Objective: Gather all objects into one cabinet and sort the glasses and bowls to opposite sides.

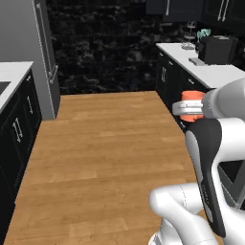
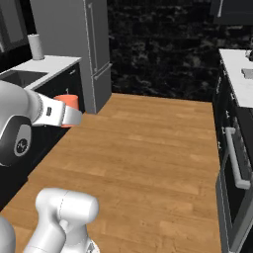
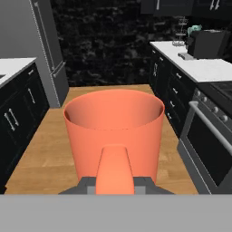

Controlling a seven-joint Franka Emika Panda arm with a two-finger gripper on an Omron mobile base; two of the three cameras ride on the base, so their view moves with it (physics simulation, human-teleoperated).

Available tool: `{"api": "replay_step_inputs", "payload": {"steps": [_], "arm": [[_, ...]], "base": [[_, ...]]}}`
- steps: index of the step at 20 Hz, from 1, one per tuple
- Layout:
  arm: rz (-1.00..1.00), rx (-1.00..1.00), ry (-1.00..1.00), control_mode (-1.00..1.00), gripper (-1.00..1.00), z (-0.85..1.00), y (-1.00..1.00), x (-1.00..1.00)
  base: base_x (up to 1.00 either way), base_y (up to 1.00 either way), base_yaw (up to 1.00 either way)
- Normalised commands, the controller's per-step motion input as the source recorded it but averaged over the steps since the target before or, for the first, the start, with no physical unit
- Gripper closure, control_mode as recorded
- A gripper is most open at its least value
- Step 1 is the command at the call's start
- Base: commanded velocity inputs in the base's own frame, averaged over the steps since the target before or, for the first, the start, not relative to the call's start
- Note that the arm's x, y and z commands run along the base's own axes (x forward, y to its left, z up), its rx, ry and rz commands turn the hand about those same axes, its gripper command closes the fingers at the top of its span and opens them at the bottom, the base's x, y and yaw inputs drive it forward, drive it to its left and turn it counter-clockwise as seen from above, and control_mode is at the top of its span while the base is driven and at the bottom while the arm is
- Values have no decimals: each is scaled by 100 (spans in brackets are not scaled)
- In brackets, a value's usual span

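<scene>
Wood plank floor [image 1: 105, 143] runs between dark lower cabinets; black stone back wall, grey fridge [image 2: 89, 44] at left. White counter [image 1: 210, 72] on right carries a black toaster [image 1: 217, 48] and wire basket stand [image 1: 190, 33]. Gripper [image 3: 115, 185] clamped on salmon-orange cup [image 3: 114, 131] handle, held mid-aisle above the floor.

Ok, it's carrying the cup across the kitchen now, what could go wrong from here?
The fingers seem to pinch the salmon-orange cup only by its handle, so a jolt while driving might swing or drop it onto the wood floor. The cup also blocks much of the hand view, which could hide obstacles ahead. The oven handle juts out nearby on the right.
</scene>
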Motion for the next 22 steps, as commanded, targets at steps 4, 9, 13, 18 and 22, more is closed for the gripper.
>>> {"api": "replay_step_inputs", "payload": {"steps": [4,9,13,18,22], "arm": [[0,0,0,100,100,0,0,0],[0,0,0,100,100,0,0,0],[0,0,0,100,100,0,0,0],[0,0,0,100,100,0,0,0],[0,0,0,100,100,0,0,0]], "base": [[100,8,0],[100,10,0],[100,12,0],[100,9,0],[100,3,0]]}}
